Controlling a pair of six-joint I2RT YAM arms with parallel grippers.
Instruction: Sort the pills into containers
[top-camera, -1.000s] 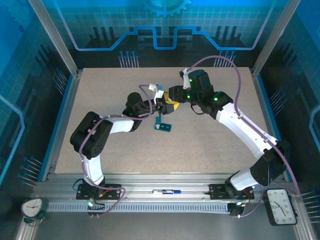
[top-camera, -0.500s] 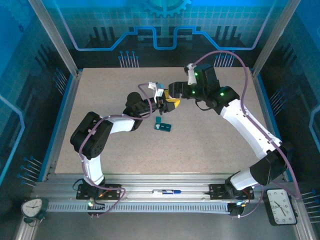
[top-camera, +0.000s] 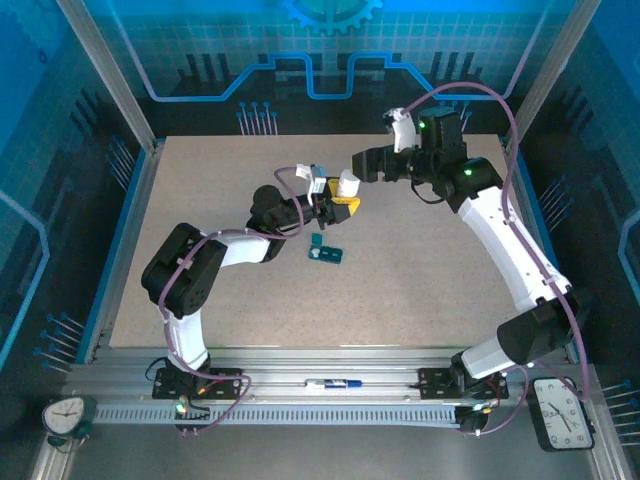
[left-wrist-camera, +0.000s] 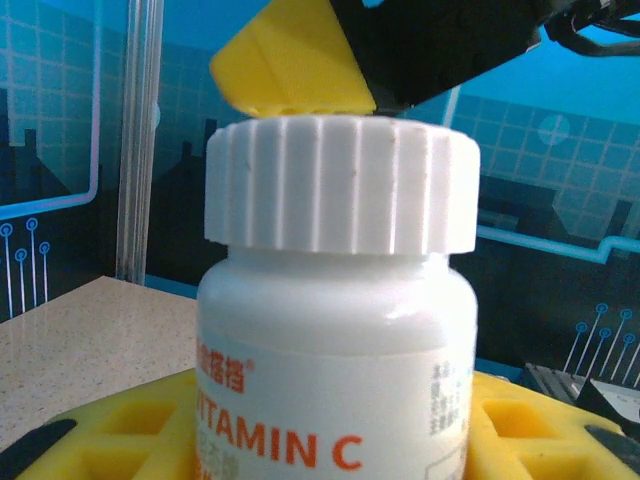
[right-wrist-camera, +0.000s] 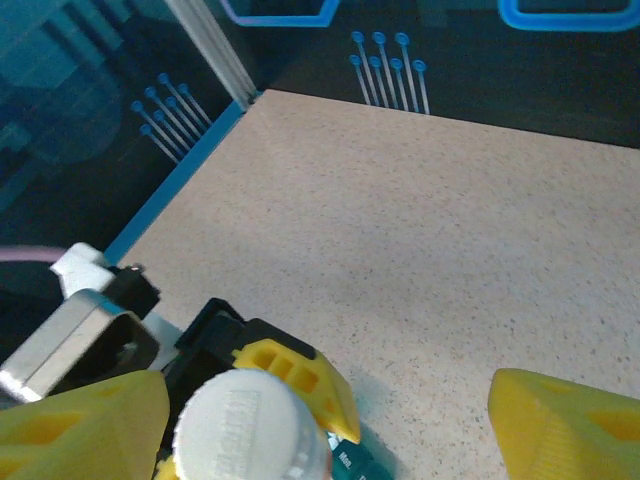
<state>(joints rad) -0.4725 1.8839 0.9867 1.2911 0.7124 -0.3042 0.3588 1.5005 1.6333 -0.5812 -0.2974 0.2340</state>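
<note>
I am clamping my left tool (top-camera: 340, 203) around the body of one white plastic bottle (left-wrist-camera: 335, 340) with orange lettering, holding it upright. Its round white cap (left-wrist-camera: 340, 185) is ribbed around the side and is sitting on the neck. My right tool (top-camera: 360, 168) is hanging just beyond the cap with its two yellow fingers (right-wrist-camera: 85, 425) standing wide apart, gripping nothing. In the right wrist view the cap is sitting just beside one of those fingers.

One small dark teal plastic pill box (top-camera: 326, 254), a short strip of square compartments, is lying on the speckled beige table (top-camera: 420, 270). It is lying just on the near side of the bottle, apart from both tools and between my two arms. From the right wrist the bottle and my left tool are covering most of the box, so I cannot tell what its compartments are holding.
</note>
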